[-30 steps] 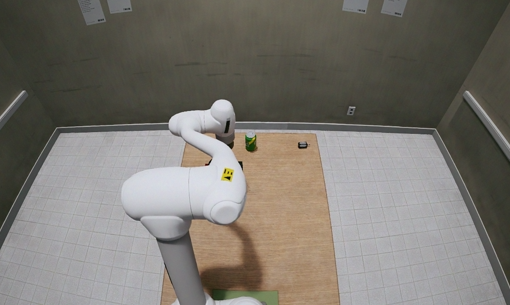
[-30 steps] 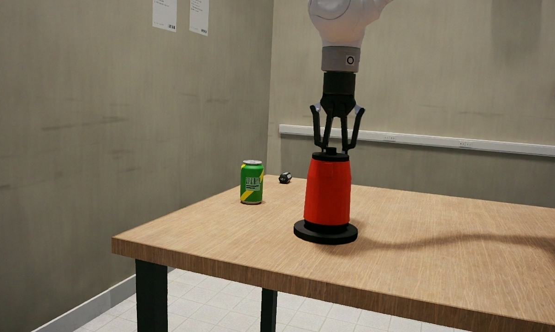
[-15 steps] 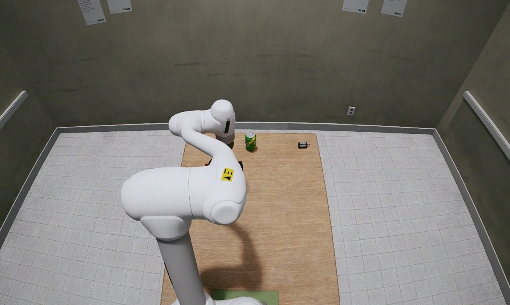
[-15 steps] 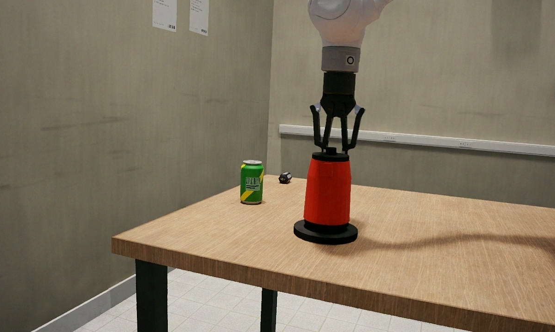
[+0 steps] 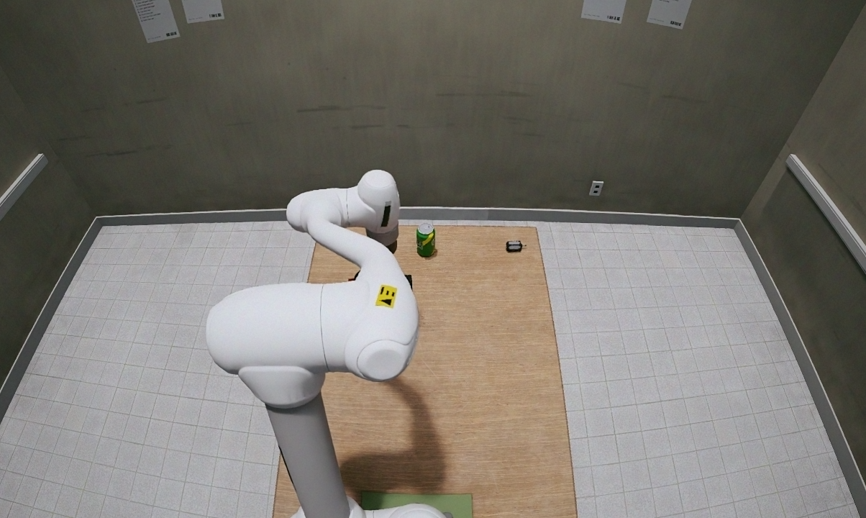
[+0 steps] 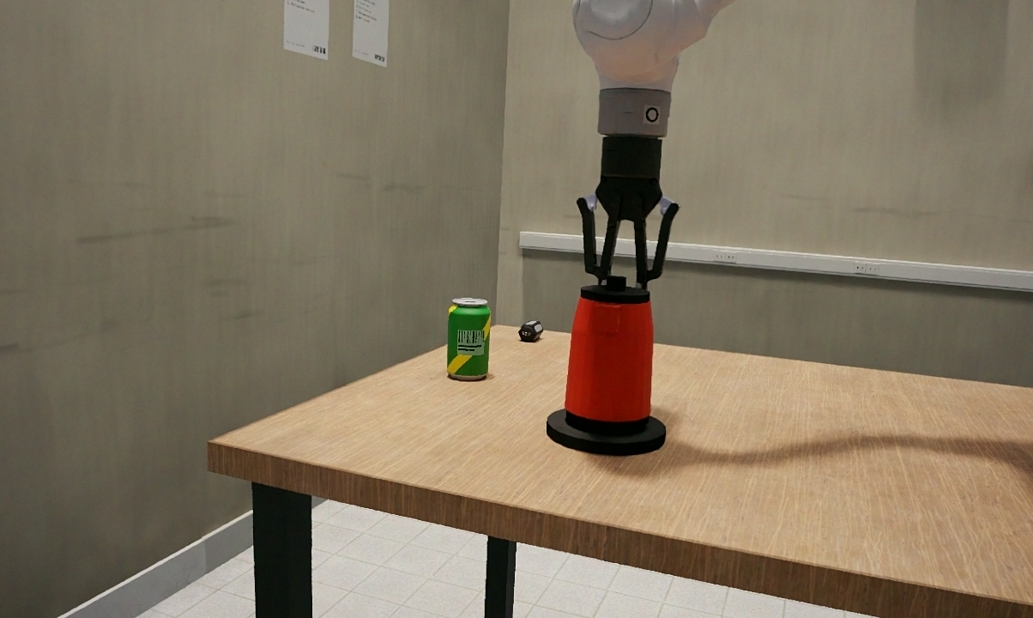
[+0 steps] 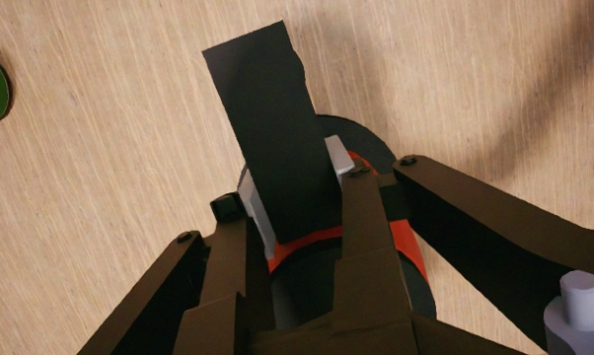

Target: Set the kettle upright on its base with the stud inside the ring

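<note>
The red kettle with a black lid stands upright on its round black base near the table's left front in the exterior view. My gripper points straight down over the lid and is shut on the kettle's top; in the wrist view the fingers clamp the black handle with the red body below. The base shows as a dark arc under the kettle. The stud and ring are hidden. In the top view the arm hides the kettle.
A green and yellow can stands upright left of the kettle, also seen in the top view. A small black object lies near the far table edge. The table's left edge is close to the kettle.
</note>
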Controlling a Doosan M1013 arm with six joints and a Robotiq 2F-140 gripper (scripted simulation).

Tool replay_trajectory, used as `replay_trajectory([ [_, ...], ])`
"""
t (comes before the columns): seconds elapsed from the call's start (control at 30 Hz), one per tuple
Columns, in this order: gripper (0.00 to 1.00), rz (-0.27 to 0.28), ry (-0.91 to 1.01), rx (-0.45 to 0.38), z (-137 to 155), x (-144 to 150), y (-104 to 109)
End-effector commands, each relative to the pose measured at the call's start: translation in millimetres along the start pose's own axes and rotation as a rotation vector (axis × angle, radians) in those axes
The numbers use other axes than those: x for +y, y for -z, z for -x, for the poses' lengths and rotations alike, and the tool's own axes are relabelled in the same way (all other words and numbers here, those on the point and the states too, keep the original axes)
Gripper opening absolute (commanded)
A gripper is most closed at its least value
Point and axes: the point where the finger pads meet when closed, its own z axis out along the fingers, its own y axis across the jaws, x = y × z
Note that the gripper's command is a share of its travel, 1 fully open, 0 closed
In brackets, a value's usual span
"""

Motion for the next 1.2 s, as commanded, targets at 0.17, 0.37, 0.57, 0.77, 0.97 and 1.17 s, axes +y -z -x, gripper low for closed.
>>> replay_trajectory([
  [0.17,0.1,-0.002,0.0,0.0,0.1,-0.4,0.9],
  [0.37,0.1,-0.002,0.0,0.0,0.1,-0.4,0.6],
  [0.57,0.1,-0.002,0.0,0.0,0.1,-0.4,-1.7],
  [0.77,0.1,-0.002,0.0,0.0,0.1,-0.4,-2.1],
  [0.97,0.1,-0.002,0.0,0.0,0.1,-0.4,-2.1],
  [1.17,0.1,-0.002,0.0,0.0,0.1,-0.4,-2.7],
])
